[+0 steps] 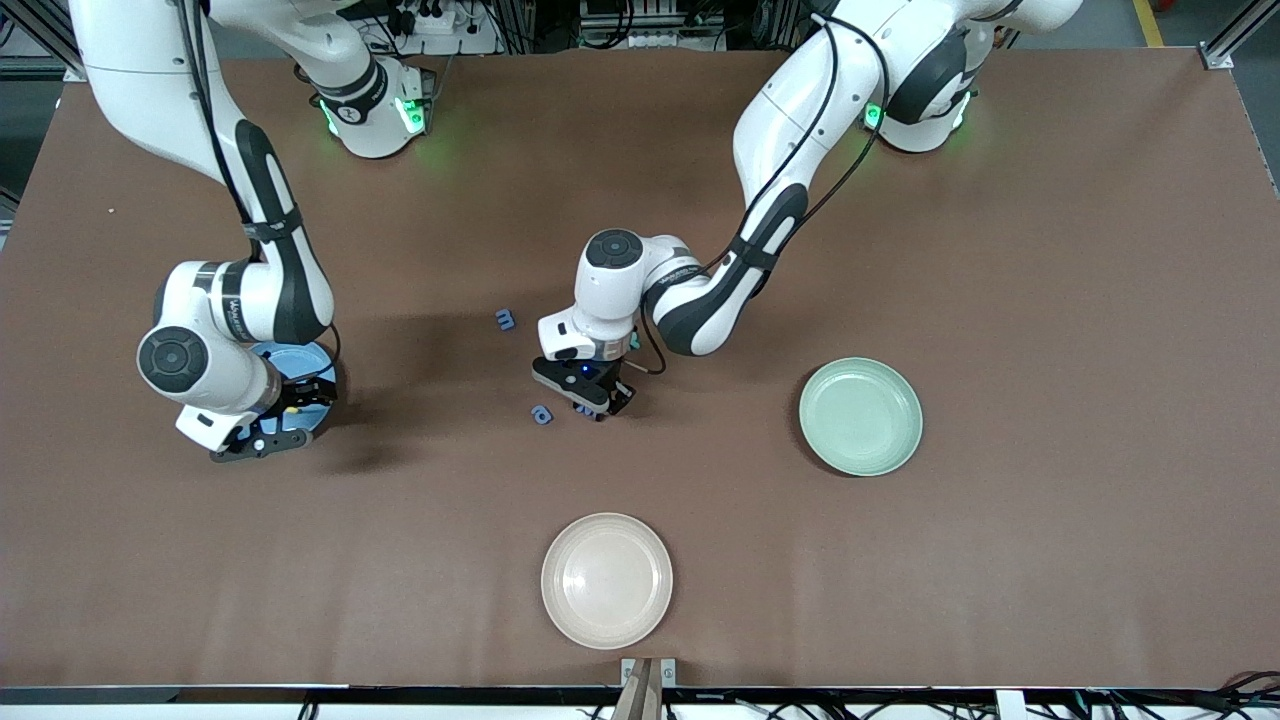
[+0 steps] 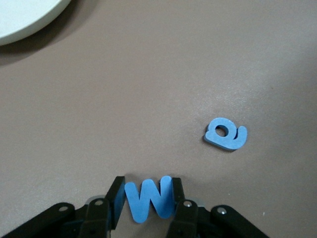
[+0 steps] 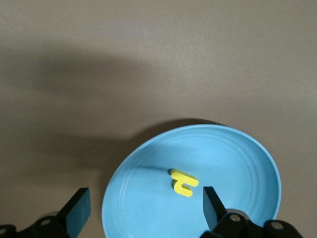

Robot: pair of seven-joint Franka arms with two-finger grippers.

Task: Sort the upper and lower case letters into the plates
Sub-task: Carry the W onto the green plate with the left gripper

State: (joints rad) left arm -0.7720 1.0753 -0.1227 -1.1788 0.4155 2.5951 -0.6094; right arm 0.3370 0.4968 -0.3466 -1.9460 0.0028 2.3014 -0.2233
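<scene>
**Left end effector closed on a blue W, right end effector open above the blue plate**

The brown surface (image 1: 1050, 300) fills almost the whole front view. On it lie three round plates of equal size. The mint green plate (image 1: 860, 416) is at about 3 o'clock from the middle of the surface, toward the left arm's end, and nothing lies in it. The cream plate (image 1: 607, 580) is at 6 o'clock, nearest to the front camera, also with nothing in it. The blue plate (image 1: 300, 362) is at 9 o'clock, toward the right arm's end, and the right arm covers a big part of it.

The right end effector (image 1: 262, 437) hangs over the blue plate with its fingers (image 3: 79, 210) spread wide and nothing between them. In the right wrist view, a small yellow letter (image 3: 184, 182) lies flat near the middle of the blue plate.

The left end effector (image 1: 588, 400) is low at the middle of the surface. Its fingers (image 2: 117, 197) press from both sides on a blue W letter (image 2: 147, 200), which lies flat between them.

A blue lower case "a" letter (image 1: 541, 414) lies flat on the surface just beside the left end effector, at about 9 o'clock from it, apart from the fingers. Another small blue letter (image 1: 506, 319) lies at about 11 o'clock from the left end effector, farther from the front camera; I cannot tell surely which letter it is.
</scene>
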